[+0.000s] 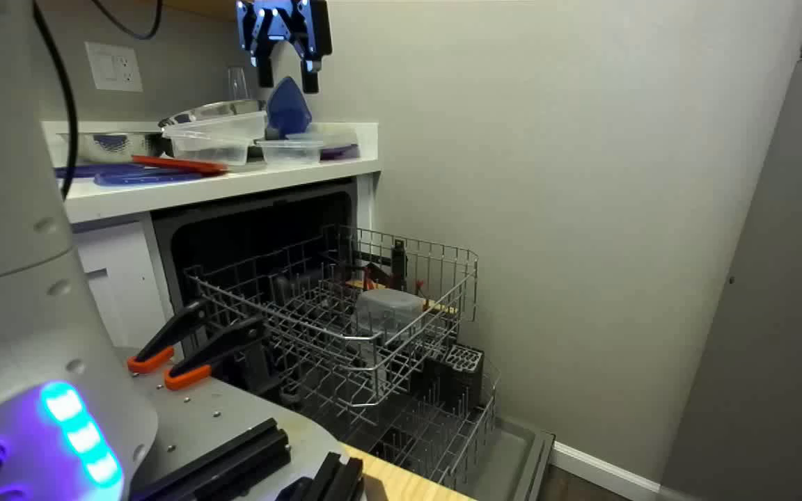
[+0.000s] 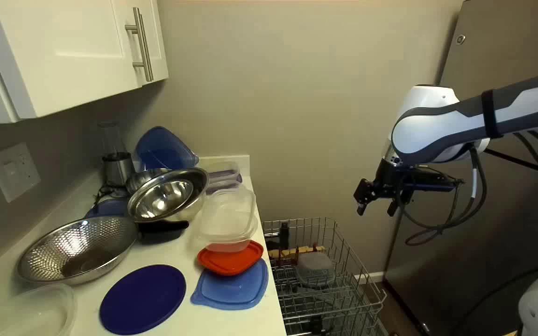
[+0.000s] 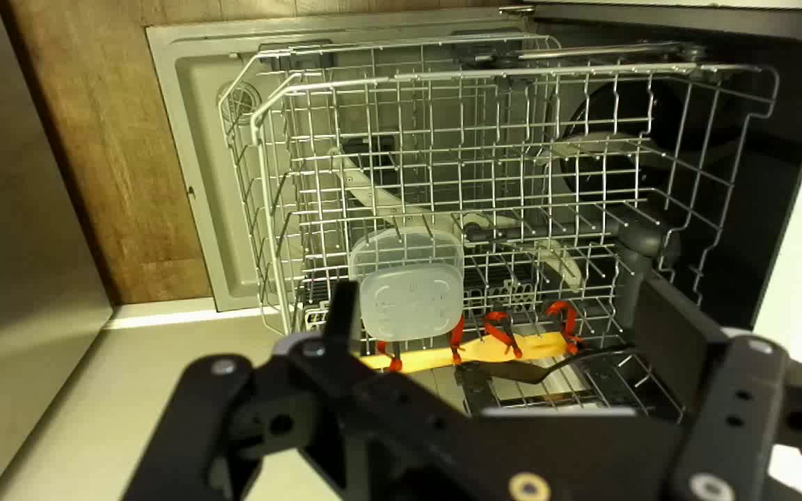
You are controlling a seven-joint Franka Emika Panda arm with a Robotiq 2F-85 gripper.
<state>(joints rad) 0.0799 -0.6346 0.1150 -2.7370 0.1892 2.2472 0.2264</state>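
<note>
My gripper (image 1: pixel 287 78) hangs in the air with its fingers apart and nothing between them. In an exterior view it also shows (image 2: pixel 376 210), high above the pulled-out upper dishwasher rack (image 2: pixel 362 275). In the wrist view the open fingers (image 3: pixel 512 316) point down at the rack. A clear plastic container (image 3: pixel 411 303) sits in the rack, and it shows in both exterior views (image 1: pixel 388 309) (image 2: pixel 315 269). Beside it lies a yellow strip (image 3: pixel 484 350) with several red ties (image 3: pixel 502 332). A dark utensil (image 3: pixel 512 371) lies next to the strip, partly hidden by the gripper.
The white counter (image 2: pixel 213 322) holds a colander (image 2: pixel 80 249), steel bowls (image 2: pixel 168 193), clear containers (image 2: pixel 227 212), and red (image 2: pixel 231 258), blue (image 2: pixel 234 287) and purple (image 2: pixel 143 298) lids. Under the upper rack is a lower rack (image 1: pixel 467 445). A wall cabinet (image 2: pixel 87 42) overhangs the counter.
</note>
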